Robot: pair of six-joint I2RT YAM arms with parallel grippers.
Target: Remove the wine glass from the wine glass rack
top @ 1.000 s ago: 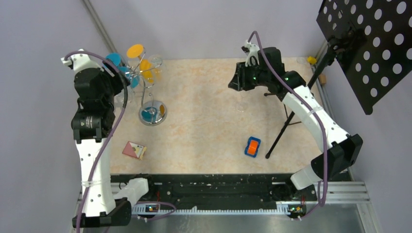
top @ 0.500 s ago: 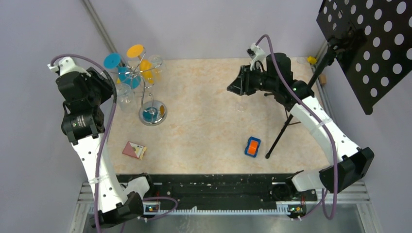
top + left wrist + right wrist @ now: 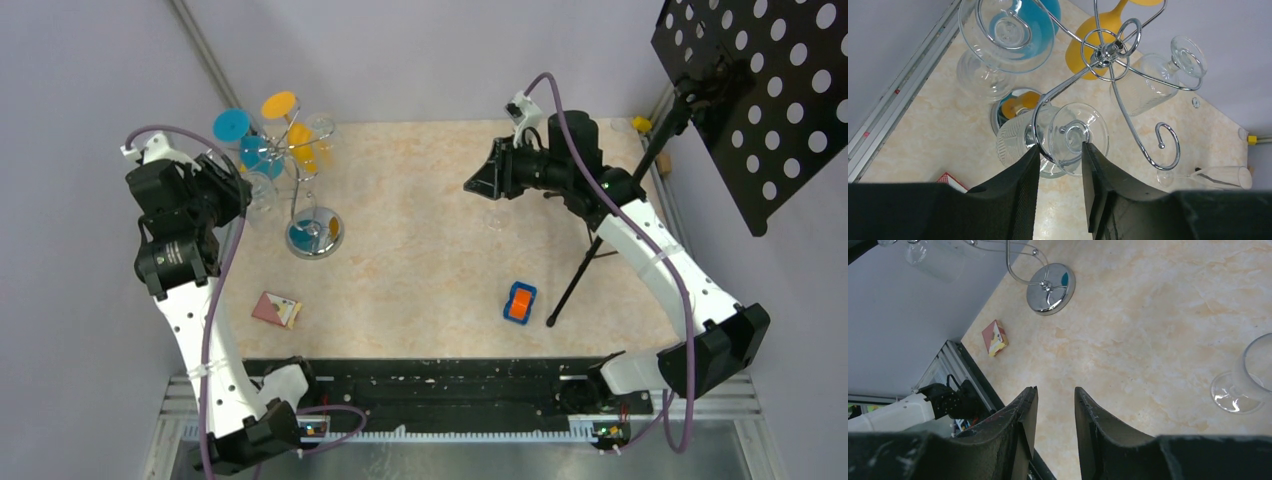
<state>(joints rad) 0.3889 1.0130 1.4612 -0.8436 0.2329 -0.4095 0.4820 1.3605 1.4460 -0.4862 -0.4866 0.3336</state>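
The wine glass (image 3: 1075, 132) we are after hangs upside down from a curled arm of the wine glass rack (image 3: 1105, 50). Its round foot is caught in the spiral and its ribbed bowl sits just left of it in the left wrist view. The rack stands at the far left corner of the table (image 3: 420, 260). Other arms carry a blue glass (image 3: 1013, 30), an orange glass (image 3: 1098, 37) and a second clear glass (image 3: 1148, 85).

Our left gripper (image 3: 1060, 150) is right up at the hanging glass, jaws partly apart, with a fingertip on either side of the foot's lower edge. Nothing is clamped, and we cannot tell whether the pads touch it.

Our right gripper (image 3: 1054, 390) hovers well apart over the far middle of the table, jaws a little apart with nothing between them. An upright glass (image 3: 1248, 375) stands near it. Closer to the bases lie a small carton (image 3: 275, 310) and a blue-and-orange block (image 3: 519, 302), with a black tripod stand (image 3: 585, 265) just to the right of the block.
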